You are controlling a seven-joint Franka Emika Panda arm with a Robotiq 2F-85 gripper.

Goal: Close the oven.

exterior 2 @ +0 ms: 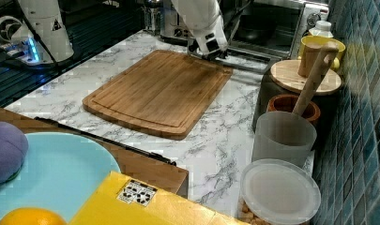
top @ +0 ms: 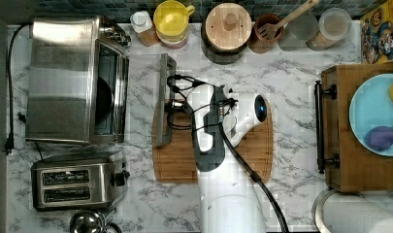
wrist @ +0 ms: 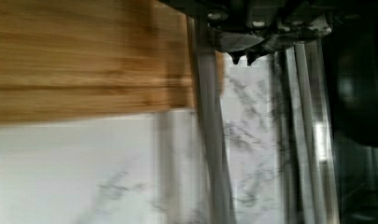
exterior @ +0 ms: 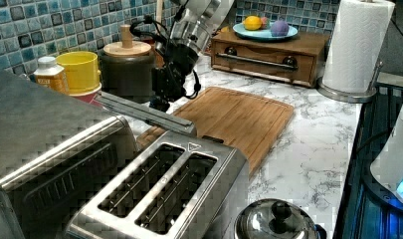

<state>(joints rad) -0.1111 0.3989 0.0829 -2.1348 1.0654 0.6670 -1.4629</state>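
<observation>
Your gripper (top: 171, 104) sits at the oven (top: 77, 80) door's bar handle (top: 163, 102), placed to lift the lowered door. Its fingertips look pressed nearly together beside the bar, gripping nothing.

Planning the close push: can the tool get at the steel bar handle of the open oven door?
Probably yes. The tool hangs right beside the steel bar handle of the lowered glass door, and nothing stands between them.

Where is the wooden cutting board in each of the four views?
Top view: cutting board at centre, partly under the arm.
Left view: centre, right of the open oven door.
Right view: centre-left, in front of that door.
Wrist view: the brown band beside the steel door handle.
Shared landmark: the oven door.
</observation>
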